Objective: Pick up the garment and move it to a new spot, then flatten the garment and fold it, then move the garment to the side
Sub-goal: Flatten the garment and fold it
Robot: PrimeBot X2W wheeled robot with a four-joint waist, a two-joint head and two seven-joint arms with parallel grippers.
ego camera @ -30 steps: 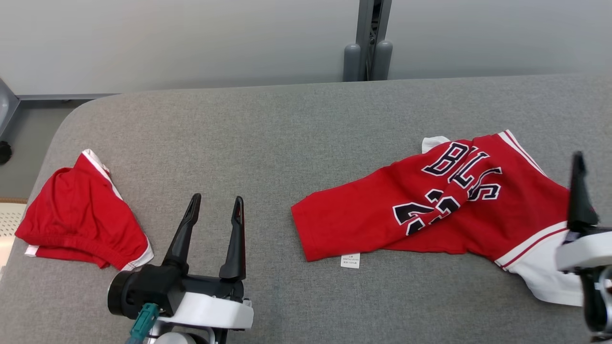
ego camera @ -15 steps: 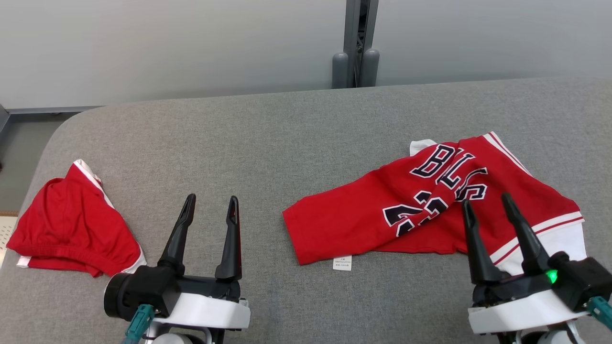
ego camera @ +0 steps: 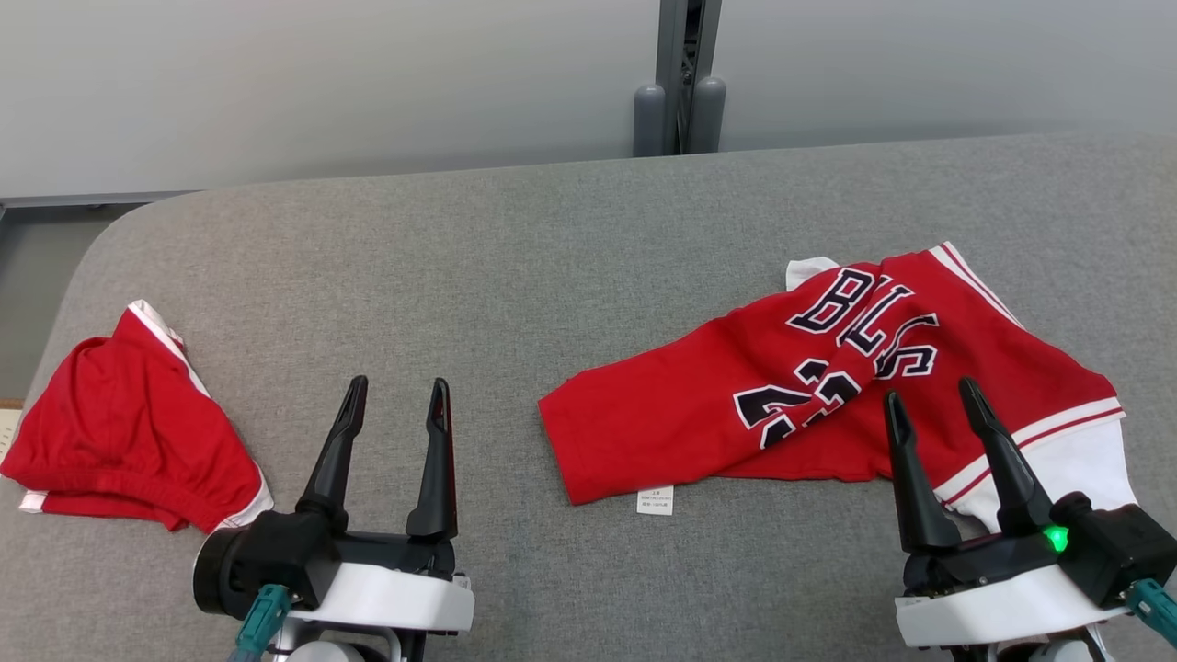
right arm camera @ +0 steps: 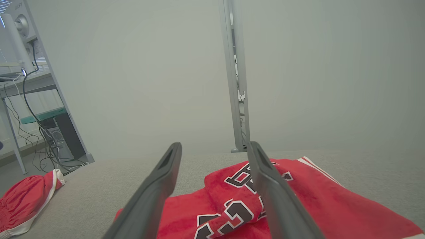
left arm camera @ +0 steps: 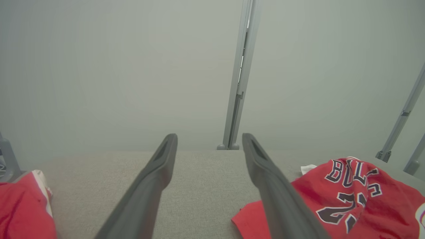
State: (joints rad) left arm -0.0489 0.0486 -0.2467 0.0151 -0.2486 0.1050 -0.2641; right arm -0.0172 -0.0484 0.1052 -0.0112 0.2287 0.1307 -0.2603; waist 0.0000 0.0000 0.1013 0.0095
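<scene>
A crumpled red jersey [ego camera: 699,423], the garment with dark lettering and white trim, lies on the right half of the grey fabric table [ego camera: 552,257]. My right gripper [ego camera: 928,391] is open at the lower right. Its fingertips hover over the jersey's near right part and hold nothing. In the right wrist view the right gripper [right arm camera: 215,145] points across the jersey [right arm camera: 318,202]. Left of centre, my left gripper [ego camera: 399,383] is open over bare table and holds nothing. In the left wrist view the left gripper [left arm camera: 210,136] has the jersey [left arm camera: 362,199] to its right.
Red shorts [ego camera: 119,441] with white trim lie bunched near the table's left edge, also seen as red shorts [right arm camera: 23,199] in the right wrist view. A grey post [ego camera: 679,83] stands behind the far edge against a pale wall. A desk with cables [right arm camera: 40,132] stands off to the left.
The head camera has shifted a little. My right gripper came in from the right edge, where it showed edge-on, and now stands with both fingers spread over the jersey. Both garments lie as before.
</scene>
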